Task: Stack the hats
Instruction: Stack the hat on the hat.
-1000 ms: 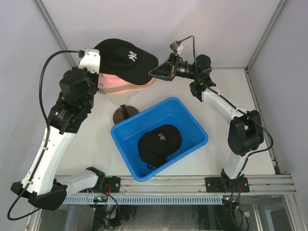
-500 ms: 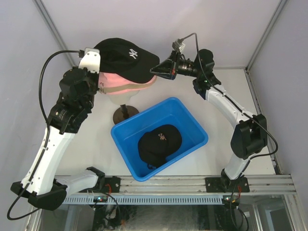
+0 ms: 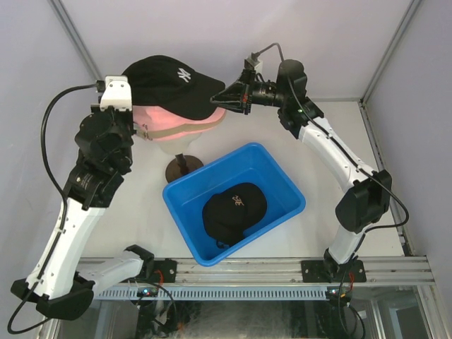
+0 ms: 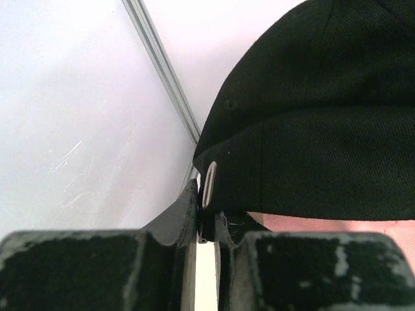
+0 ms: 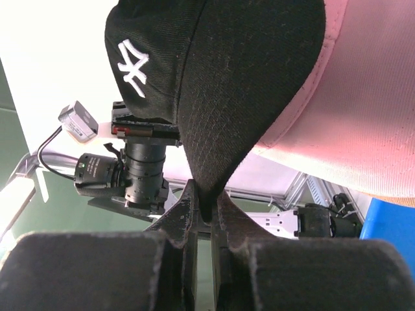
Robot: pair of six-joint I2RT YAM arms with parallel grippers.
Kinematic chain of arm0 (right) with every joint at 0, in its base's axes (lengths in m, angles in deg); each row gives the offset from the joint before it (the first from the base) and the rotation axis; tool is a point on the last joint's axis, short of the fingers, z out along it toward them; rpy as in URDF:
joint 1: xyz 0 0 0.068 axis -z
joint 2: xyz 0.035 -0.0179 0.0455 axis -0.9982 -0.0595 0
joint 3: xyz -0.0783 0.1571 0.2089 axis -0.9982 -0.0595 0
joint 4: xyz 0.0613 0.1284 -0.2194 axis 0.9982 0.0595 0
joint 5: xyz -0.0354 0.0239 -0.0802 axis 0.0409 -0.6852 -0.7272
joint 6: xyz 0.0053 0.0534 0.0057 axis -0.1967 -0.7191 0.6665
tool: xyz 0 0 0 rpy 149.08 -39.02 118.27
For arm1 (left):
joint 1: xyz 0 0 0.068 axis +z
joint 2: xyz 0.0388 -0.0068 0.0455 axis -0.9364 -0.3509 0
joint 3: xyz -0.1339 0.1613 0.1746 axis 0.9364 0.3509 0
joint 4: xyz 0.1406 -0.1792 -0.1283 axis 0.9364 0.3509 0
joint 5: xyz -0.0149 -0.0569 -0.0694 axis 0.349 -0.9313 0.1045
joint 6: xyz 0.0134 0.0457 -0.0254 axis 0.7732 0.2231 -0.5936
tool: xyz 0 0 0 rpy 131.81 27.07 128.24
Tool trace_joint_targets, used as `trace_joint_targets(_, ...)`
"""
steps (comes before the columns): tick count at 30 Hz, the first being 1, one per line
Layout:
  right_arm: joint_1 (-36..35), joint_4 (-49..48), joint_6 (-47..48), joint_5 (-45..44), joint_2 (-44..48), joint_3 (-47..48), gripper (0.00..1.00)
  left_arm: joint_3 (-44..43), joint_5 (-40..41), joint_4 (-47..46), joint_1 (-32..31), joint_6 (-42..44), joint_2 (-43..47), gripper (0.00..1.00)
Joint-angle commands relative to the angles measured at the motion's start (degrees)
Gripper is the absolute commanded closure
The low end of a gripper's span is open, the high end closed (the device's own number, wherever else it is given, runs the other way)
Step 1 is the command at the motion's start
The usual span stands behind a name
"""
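While the black NY cap [image 3: 169, 83] sits atop the pink cap [image 3: 176, 121] near the back wall, our right claw [image 5: 206, 201] is clenched on its brim tip. Our left claw [image 4: 206, 217] meets its rear strap edge, barely parted; we cannot tell whether it grips. Another black cap [image 3: 236, 208] lies in the blue bin [image 3: 286, 180] nearby, with open table [image 3: 134, 212] on either side.

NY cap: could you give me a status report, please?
Right claw shut on NY cap brim. Left claw at its back, grip unclear. Over pink cap. Nothing blocking.
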Motion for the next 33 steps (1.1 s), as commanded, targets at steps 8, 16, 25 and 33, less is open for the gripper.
trace_joint_targets(8,2.62,10.38,1.34,-6.92,0.51,-0.83,1.00,3.25,12.07,-6.46,2.31,0.85,5.47,0.84)
trace_joint_targets(16,2.90,9.66,1.34,-7.70,1.44,-2.70,1.00,5.31,12.35,-6.81,2.34,-0.22,6.38,0.72)
trace_joint_targets(25,2.51,10.05,1.34,-7.47,1.15,-2.04,1.00,5.90,12.50,-6.49,2.31,-1.14,7.49,0.59)
trace_joint_targets(33,1.86,10.88,1.34,-7.48,0.93,-0.84,1.00,6.29,13.52,-6.02,2.32,-1.58,8.37,0.45)
